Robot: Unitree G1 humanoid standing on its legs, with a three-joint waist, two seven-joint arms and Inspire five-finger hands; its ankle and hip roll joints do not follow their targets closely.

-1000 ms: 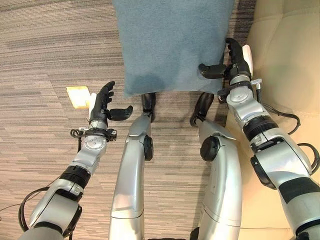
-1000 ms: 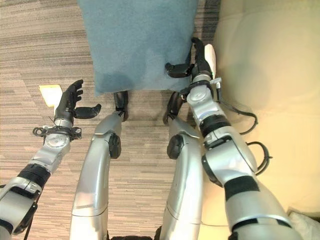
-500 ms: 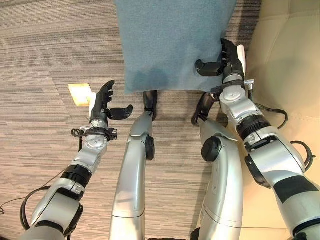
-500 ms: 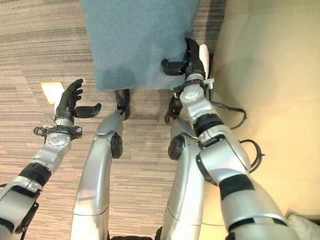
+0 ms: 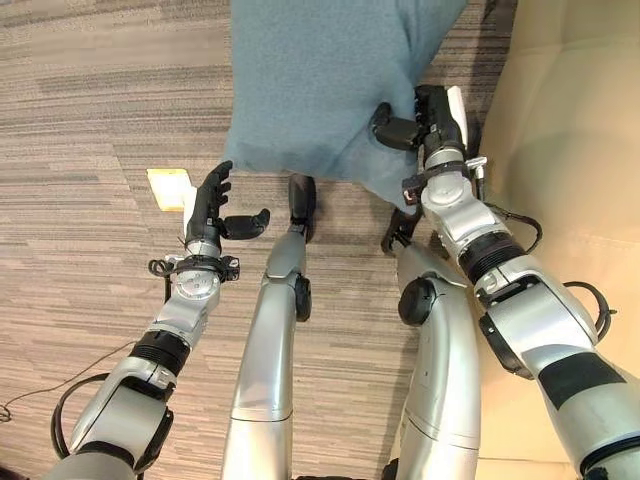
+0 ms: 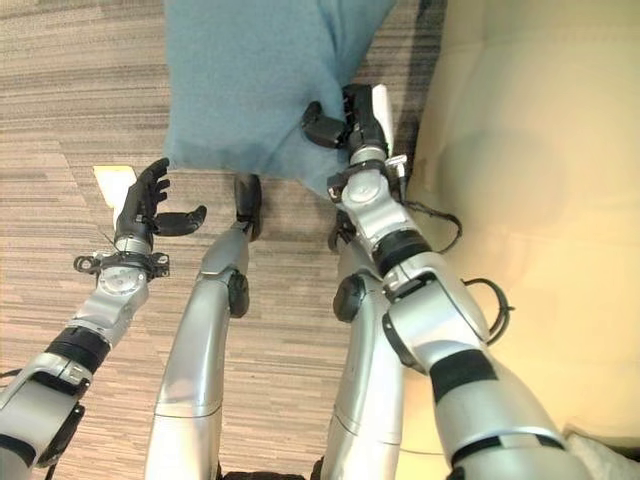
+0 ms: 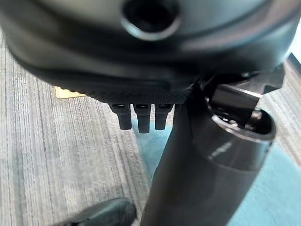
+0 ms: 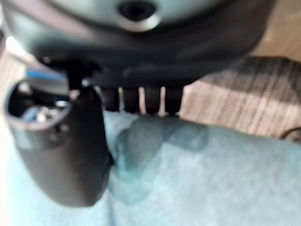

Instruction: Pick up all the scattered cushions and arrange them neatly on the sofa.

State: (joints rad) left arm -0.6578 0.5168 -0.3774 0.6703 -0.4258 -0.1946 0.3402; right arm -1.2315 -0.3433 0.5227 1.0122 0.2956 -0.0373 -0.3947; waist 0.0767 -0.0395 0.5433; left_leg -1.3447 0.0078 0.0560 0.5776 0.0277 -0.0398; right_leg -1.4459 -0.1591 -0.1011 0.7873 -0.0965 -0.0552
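A large blue-grey cushion (image 5: 310, 80) lies on the striped carpet straight ahead. My right hand (image 5: 435, 115) is at its near right corner, next to the sofa (image 5: 570, 150). The thumb (image 8: 61, 155) lies over the fabric and the fingers (image 8: 141, 99) stand along the edge, pinching the corner, which is bunched and folded inward. My left hand (image 5: 210, 205) hovers open over the carpet, short of the cushion's near left corner and not touching it. Its fingers (image 7: 141, 115) are straight, with the cushion (image 7: 277, 188) showing beyond them.
The cream sofa (image 6: 540, 200) runs along the whole right side. A pale yellow patch (image 5: 168, 188) lies on the carpet beside my left hand. A pale bit of cloth (image 6: 600, 455) shows at the lower right corner.
My right hand has moved up, left and slightly back with the cushion's corner, creasing and skewing the cushion. My left hand has hardly moved. The camera has shifted slightly.
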